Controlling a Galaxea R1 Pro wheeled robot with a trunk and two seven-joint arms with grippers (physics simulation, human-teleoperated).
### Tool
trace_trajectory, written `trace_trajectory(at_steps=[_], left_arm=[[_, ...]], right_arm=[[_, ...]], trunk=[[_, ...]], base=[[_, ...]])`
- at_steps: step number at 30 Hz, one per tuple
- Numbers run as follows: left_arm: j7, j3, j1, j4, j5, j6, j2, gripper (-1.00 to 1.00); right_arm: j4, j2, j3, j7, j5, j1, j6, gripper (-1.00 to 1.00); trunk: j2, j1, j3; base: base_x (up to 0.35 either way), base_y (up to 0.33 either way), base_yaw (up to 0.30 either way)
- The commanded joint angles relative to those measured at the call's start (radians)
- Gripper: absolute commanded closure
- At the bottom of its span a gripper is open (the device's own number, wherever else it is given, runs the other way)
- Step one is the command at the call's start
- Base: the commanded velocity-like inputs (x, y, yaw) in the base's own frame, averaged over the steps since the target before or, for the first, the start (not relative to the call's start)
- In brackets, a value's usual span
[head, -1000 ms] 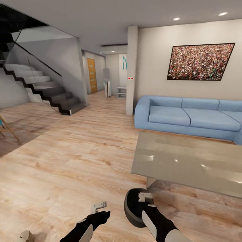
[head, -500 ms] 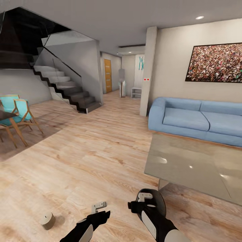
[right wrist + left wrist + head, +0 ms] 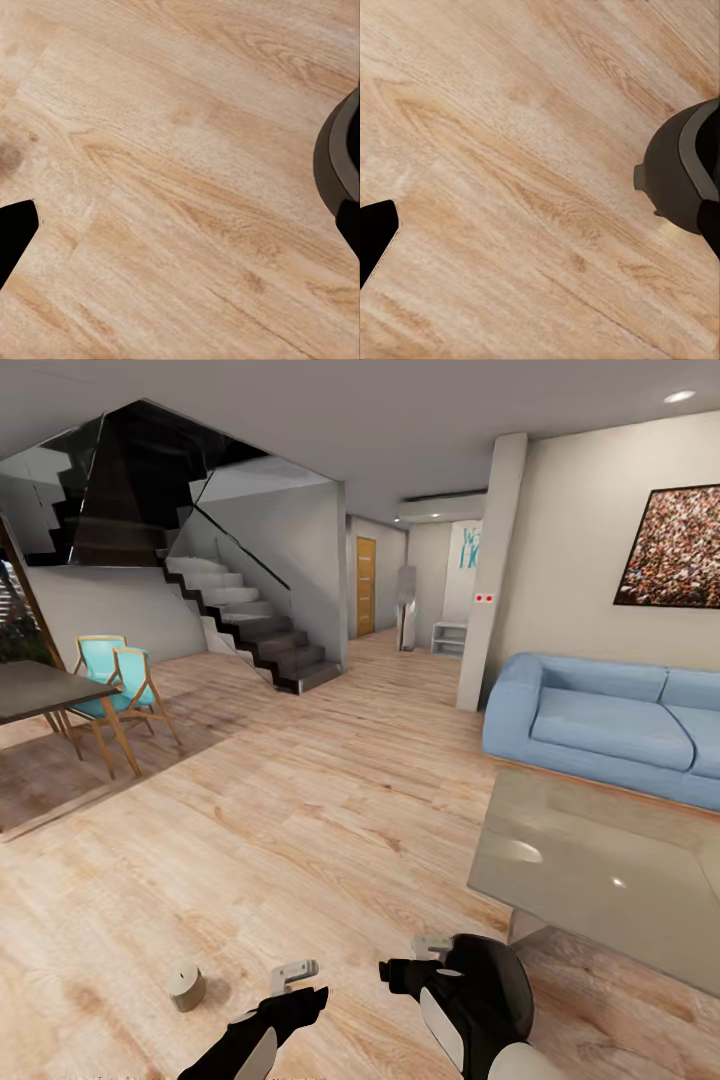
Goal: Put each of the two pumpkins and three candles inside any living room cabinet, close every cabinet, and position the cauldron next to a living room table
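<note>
The dark, round-bodied cauldron (image 3: 478,992) stands by the right gripper (image 3: 420,968), on the pale wooden plank floor (image 3: 300,830) and just beside the near corner of the glossy grey low worktop (image 3: 600,875); the gripper does not clamp its rim. The left gripper (image 3: 292,975) hovers above the floor holding nothing, its spread not readable. A small tan cylindrical candle (image 3: 186,988) stands on the floor near the left gripper, and a long blue sofa (image 3: 610,725) sits behind the worktop.

no readable text, teal marks on far wall panel (image 3: 469,546) illegible
</note>
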Motion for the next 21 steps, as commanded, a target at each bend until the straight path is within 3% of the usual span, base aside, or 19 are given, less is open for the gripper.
trace_trajectory(at_steps=[1,9,21], left_arm=[[0.000,-0.003,-0.001,-0.001,0.007,0.004,0.000,-1.00],[-0.001,0.000,-0.001,0.000,0.007,0.004,0.000,-1.00],[-0.005,-0.002,-0.001,0.000,0.008,0.003,0.001,-1.00]], right_arm=[[-0.003,-0.001,0.008,-0.009,-0.010,0.000,0.005,-1.00],[-0.001,0.000,0.010,-0.008,-0.009,0.000,-0.007,-1.00],[0.013,0.002,0.012,-0.008,-0.008,0.000,-0.022,-1.00]], trunk=[[-0.001,0.000,-0.001],[-0.001,0.000,-0.001],[-0.001,0.000,-0.001]], base=[[0.000,0.014,0.277],[0.000,0.096,0.278],[0.000,0.271,0.278]])
